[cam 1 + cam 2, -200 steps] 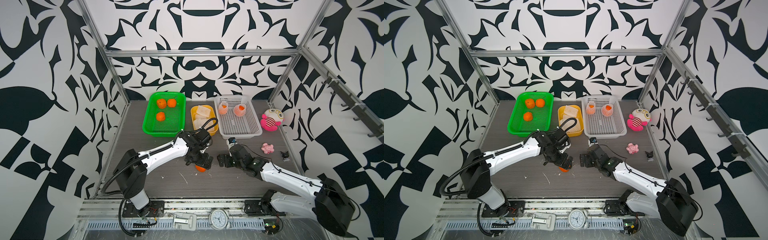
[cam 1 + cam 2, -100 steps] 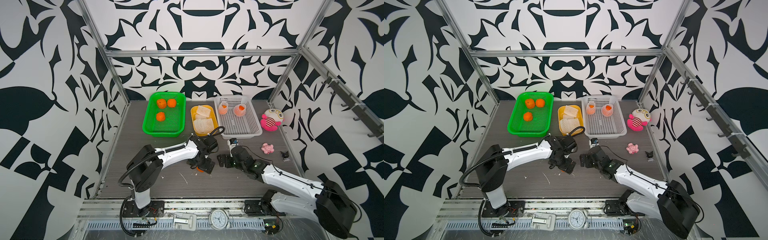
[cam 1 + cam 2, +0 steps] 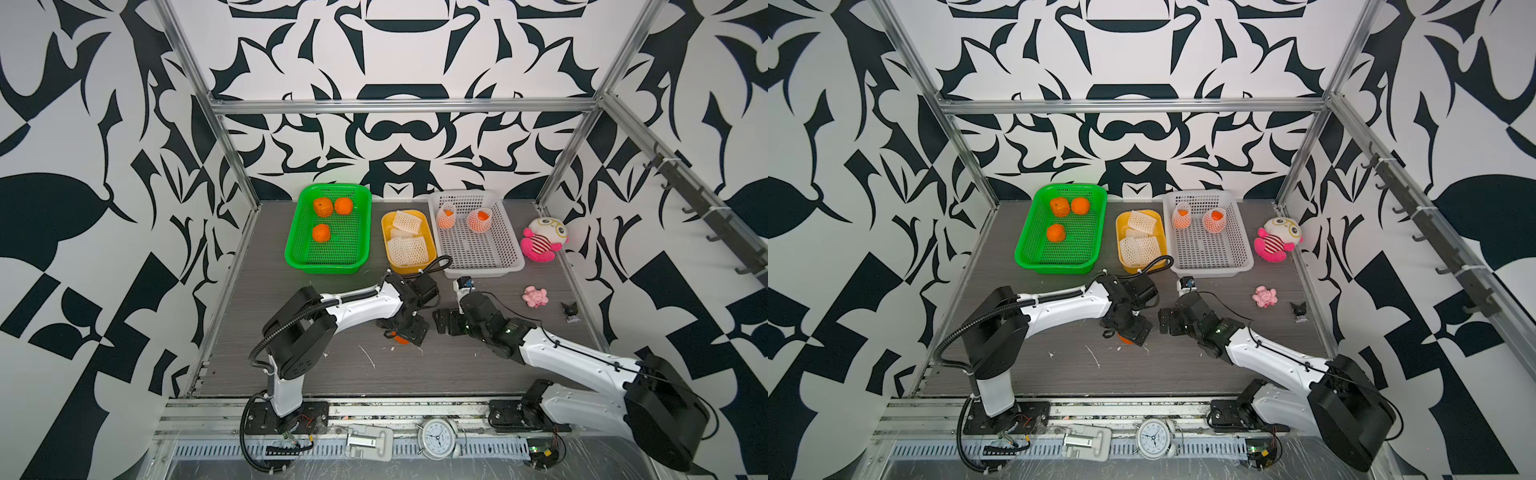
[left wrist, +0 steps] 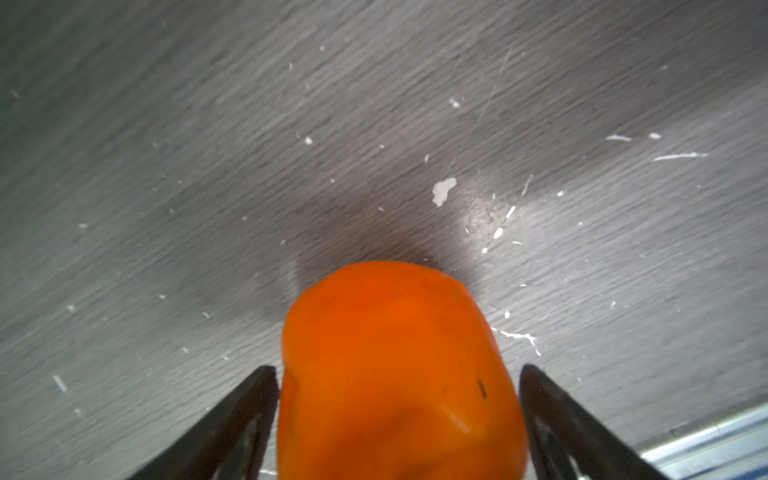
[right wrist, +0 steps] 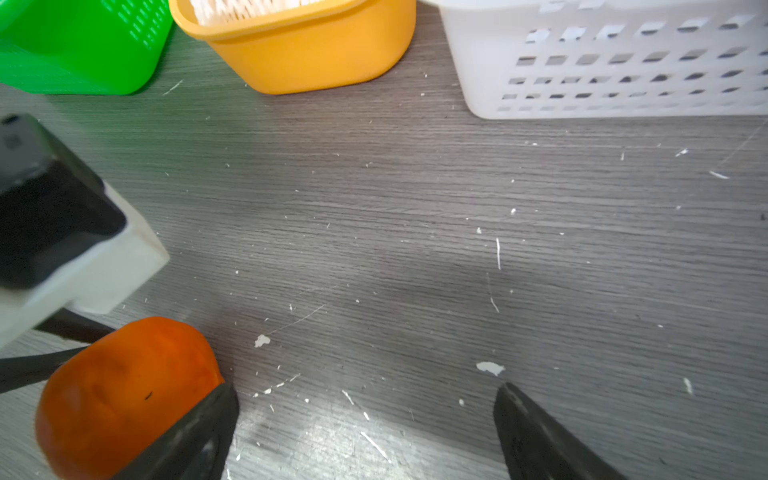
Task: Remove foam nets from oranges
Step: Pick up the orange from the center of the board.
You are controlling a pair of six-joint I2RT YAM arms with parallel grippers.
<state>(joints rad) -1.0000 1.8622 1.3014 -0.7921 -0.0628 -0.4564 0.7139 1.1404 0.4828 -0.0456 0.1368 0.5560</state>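
Left gripper [image 4: 397,368]: jaws stood wide astride a bare orange [image 4: 395,316] on the table [image 4: 208,166]; contact unclear. Fruit judged firm, smooth and prone to roll, so grip across its widest girth. Right gripper [image 5: 363,388] was spread and empty, just beside that orange. Beyond both lay shed foam nets [image 3: 408,245] in the yellow tub [image 3: 399,269]. Farther off sat two netted oranges [image 3: 446,215] in the white basket [image 3: 478,249]. Those nets looked light and soft; pinch the loose end.

Four bare oranges [image 3: 321,232], two netted ones [image 3: 478,219], roughly three loose foam nets [image 3: 409,249], three baskets [image 3: 328,264], two pink toys [image 3: 540,245].
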